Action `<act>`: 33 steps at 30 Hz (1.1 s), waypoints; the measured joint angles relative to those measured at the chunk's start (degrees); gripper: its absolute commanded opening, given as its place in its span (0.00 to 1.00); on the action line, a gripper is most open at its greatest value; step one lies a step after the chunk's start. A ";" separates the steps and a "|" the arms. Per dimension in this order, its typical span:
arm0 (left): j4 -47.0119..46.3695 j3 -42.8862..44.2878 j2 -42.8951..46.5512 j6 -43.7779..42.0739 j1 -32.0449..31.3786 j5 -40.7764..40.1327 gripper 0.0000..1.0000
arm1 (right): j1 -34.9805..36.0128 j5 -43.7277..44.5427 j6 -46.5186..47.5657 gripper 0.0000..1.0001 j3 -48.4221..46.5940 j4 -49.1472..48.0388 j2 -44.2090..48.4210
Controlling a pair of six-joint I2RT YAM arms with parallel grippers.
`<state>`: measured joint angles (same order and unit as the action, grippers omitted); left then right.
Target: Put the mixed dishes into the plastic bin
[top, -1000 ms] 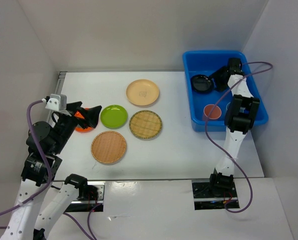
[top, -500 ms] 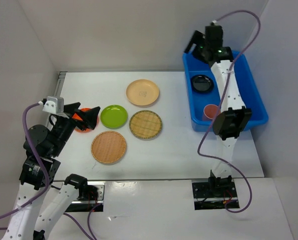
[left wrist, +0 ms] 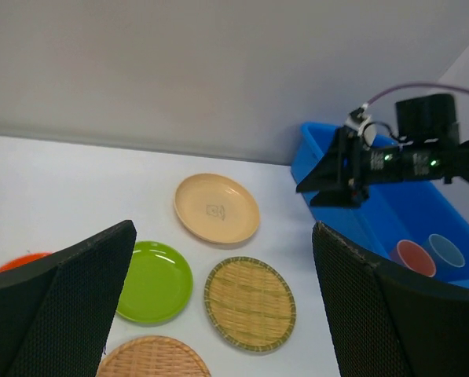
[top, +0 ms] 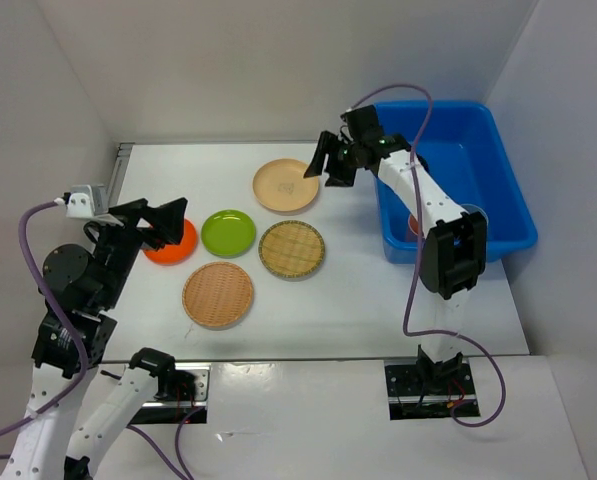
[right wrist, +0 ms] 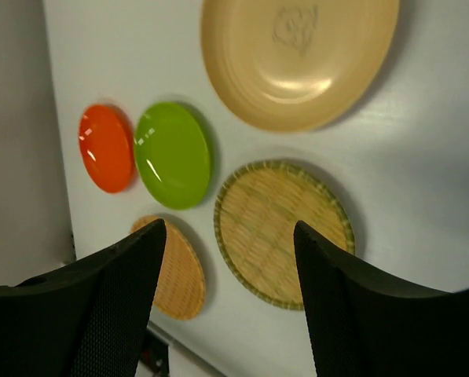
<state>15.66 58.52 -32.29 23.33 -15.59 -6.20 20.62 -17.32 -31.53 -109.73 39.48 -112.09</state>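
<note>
- Since half a second ago the right gripper [top: 321, 160] has swung out of the plastic bin [top: 456, 106] and now hangs over the table [top: 378, 300] beside the bin's left side; its jaws stand wide and hold nothing
- The left gripper [top: 170, 220] has lifted a little, so more of the orange plate [top: 173, 246] shows under it; its jaws are also wide and empty
- In the right wrist view the beige plate [right wrist: 297, 59] lies ahead of the fingertips; one tan woven plate [right wrist: 285, 232] sits below in the gap between the fingers; the lime green plate [right wrist: 174, 155] and the orange one lie off beyond the left-hand finger; the other woven plate [right wrist: 175, 271] is partly hidden behind that finger
- In the left wrist view the lime green plate and a woven plate fall within the gap, with the beige plate further ahead
- The pink cup [left wrist: 412, 257] and blue cup [left wrist: 445, 250] stand upright in the bin, behind the right jaws
</note>
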 measured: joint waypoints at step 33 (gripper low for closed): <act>-0.13 -2.43 -0.44 5.88 0.00 6.49 0.99 | 2.64 -3.15 18.29 0.59 22.16 -3.65 -7.78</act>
<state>15.53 56.10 -32.73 29.21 -15.59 0.30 23.27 -20.47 -13.23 -87.57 35.83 -119.87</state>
